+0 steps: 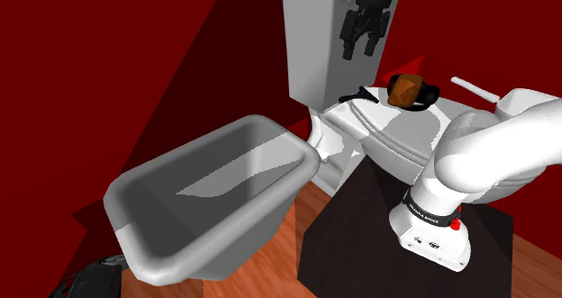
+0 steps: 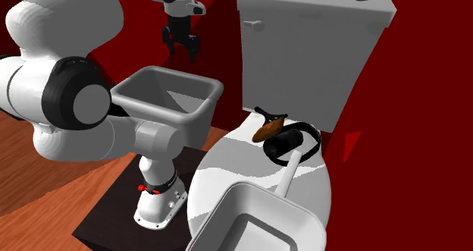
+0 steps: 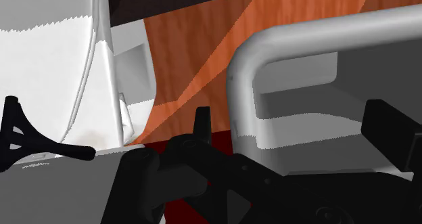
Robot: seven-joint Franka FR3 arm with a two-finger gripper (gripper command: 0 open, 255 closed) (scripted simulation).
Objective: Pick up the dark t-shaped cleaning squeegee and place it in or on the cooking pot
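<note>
Pot (image 1: 432, 93) was plainly visible, with a brown lump (image 1: 405, 87) against it. Squeegee (image 1: 360, 94) lay on the toilet lid (image 1: 387, 132) just beside it. Gripper (image 1: 362, 46) hung above, fingers spread, holding nothing.

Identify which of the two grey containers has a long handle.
The pan on the toilet lid: a straight handle sticks out. The bigger basin beside it has none.

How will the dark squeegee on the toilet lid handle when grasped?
The squeegee looks thin and rigid, probably light. Lying flat on the smooth toilet lid, it may slide if nudged. Its T shape likely stops rolling.
</note>
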